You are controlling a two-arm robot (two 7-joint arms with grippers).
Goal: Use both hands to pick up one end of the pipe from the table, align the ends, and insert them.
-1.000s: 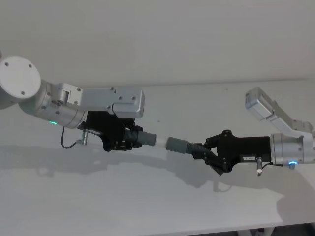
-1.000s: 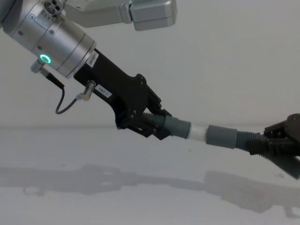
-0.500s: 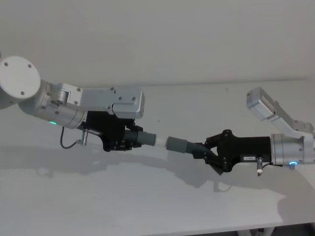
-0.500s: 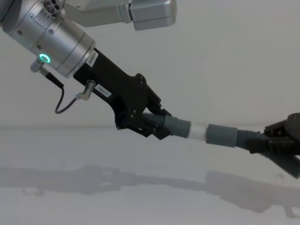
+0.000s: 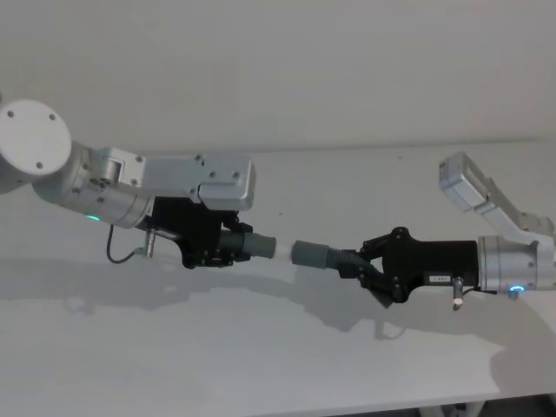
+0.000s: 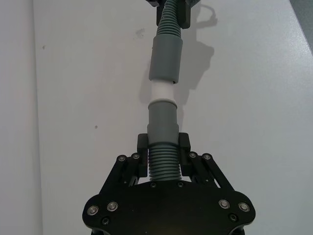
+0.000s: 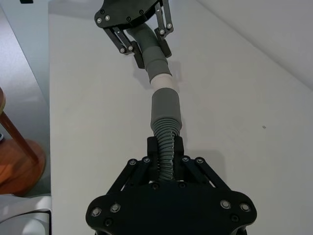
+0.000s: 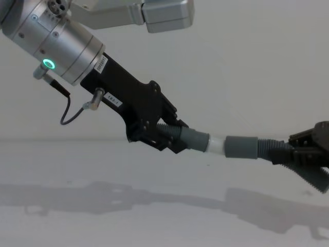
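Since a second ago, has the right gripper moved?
Yes. The right gripper has shifted slightly left toward the left gripper, carrying its cuff further over the white tip; less white shows between the cuffs.

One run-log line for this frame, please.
left gripper: shut on dark grey ribbed hose with white tip | right gripper: shut on hose with wider grey cuff | tip at cuff mouth, aligned
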